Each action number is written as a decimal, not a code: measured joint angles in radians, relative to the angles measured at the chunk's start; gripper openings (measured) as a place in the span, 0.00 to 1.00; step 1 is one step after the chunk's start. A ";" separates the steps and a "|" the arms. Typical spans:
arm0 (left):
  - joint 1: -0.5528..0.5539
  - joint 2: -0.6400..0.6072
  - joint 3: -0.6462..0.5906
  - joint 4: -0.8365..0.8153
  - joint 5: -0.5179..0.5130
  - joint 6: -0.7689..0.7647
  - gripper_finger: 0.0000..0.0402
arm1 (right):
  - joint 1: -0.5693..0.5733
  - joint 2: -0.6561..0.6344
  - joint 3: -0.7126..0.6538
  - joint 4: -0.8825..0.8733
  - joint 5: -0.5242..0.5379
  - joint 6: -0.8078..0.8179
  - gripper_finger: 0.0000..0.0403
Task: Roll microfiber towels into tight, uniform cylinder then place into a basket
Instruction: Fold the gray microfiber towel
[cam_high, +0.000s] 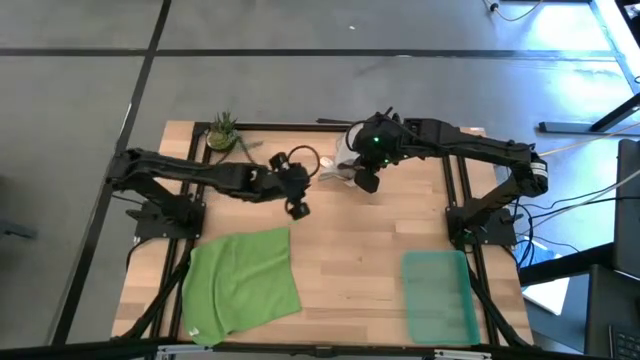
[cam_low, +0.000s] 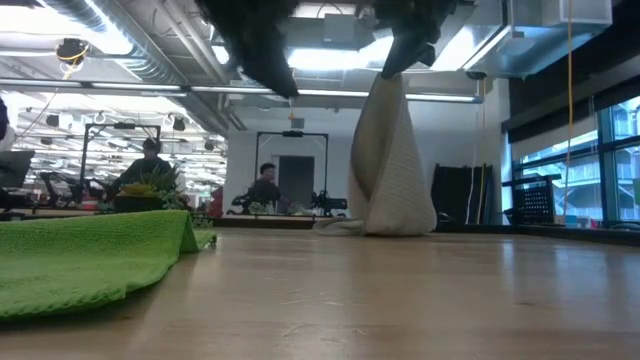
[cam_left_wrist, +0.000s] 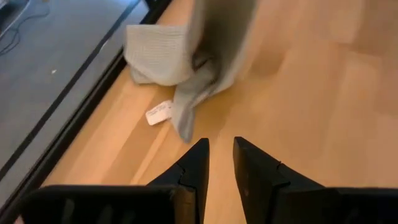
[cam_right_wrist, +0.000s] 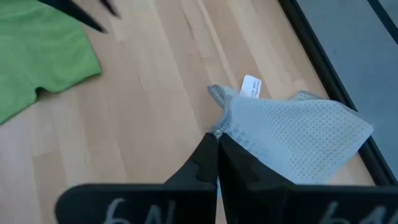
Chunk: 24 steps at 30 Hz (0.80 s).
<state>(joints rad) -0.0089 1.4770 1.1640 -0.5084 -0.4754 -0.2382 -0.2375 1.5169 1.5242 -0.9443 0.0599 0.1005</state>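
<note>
The light grey microfiber towel (cam_low: 390, 160) hangs in a loose cone at the table's far middle, with its white tag (cam_right_wrist: 250, 86) near the tabletop. My right gripper (cam_right_wrist: 216, 140) is shut on its top. My left gripper (cam_left_wrist: 221, 146) hovers just left of the towel, slanting down at it, open by a narrow gap with nothing between the fingers. The green towel (cam_high: 240, 280) lies flat, slightly rumpled, at the near left. The teal basket (cam_high: 440, 295) sits at the near right. My right gripper pinches a bunched bit of the grey towel's upper edge (cam_right_wrist: 225, 127) between its two shut fingers, which slant down from the table's right. The cloth hangs slack below the fingers, and its lower end (cam_low: 365, 226) rests crumpled on the table.
A small potted plant (cam_high: 222, 132) stands at the far left corner. A black frame rail (cam_left_wrist: 74, 118) runs along the far edge just behind the grey towel. Bare wood lies between the green towel and the basket. People sit in the room beyond the table.
</note>
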 joint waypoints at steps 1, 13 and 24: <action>0.015 0.021 0.000 0.011 0.000 0.009 0.17 | 0.000 0.000 0.000 0.001 0.002 0.000 0.00; 0.167 0.268 0.000 0.209 0.252 0.163 0.17 | 0.000 0.000 0.000 -0.022 0.078 -0.002 0.01; 0.309 0.434 0.000 0.365 0.257 0.195 0.17 | -0.001 0.000 0.000 -0.027 0.078 -0.004 0.01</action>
<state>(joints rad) 0.3004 1.9107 1.1641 -0.1432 -0.2187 -0.0433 -0.2382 1.5169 1.5242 -0.9710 0.1383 0.0967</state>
